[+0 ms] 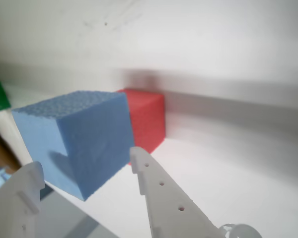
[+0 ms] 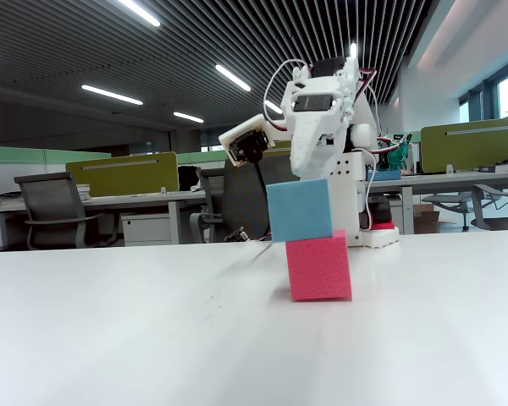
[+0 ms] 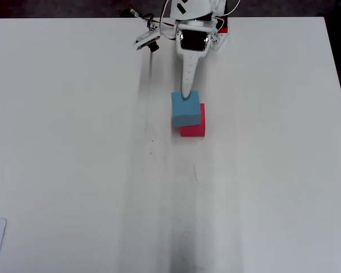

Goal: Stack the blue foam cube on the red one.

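The blue foam cube (image 2: 300, 210) sits on top of the red foam cube (image 2: 319, 267), shifted toward the left in the fixed view so that it overhangs that side. The overhead view shows the blue cube (image 3: 185, 110) covering most of the red cube (image 3: 196, 128). My white gripper (image 1: 85, 161) comes down from above. In the wrist view its two fingers stand against opposite sides of the blue cube (image 1: 84, 136), holding its upper part. The red cube (image 1: 148, 118) shows behind it. The gripper also shows in the fixed view (image 2: 309, 173).
The arm's base (image 3: 199, 23) stands at the far table edge, with cables beside it. The white tabletop shows behind the cubes in the wrist view. The white table (image 3: 74, 170) stretches wide around the stack.
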